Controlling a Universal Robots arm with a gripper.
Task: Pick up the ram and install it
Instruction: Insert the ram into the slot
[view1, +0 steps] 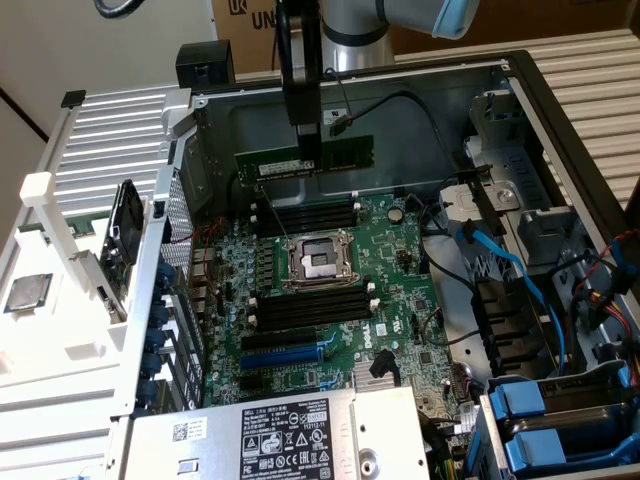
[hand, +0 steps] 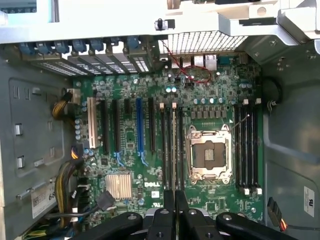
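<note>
ram (view1: 345, 152) held level in narrow fingers (view1: 309, 140) clamped on its top edge, hanging inside the open computer case (view1: 420, 110), above the green motherboard (view1: 400, 270), near the black memory slots (view1: 305, 213)

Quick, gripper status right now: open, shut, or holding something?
The gripper: closed on the ram, which it holds in the air above the motherboard, not seated in a slot.
</note>
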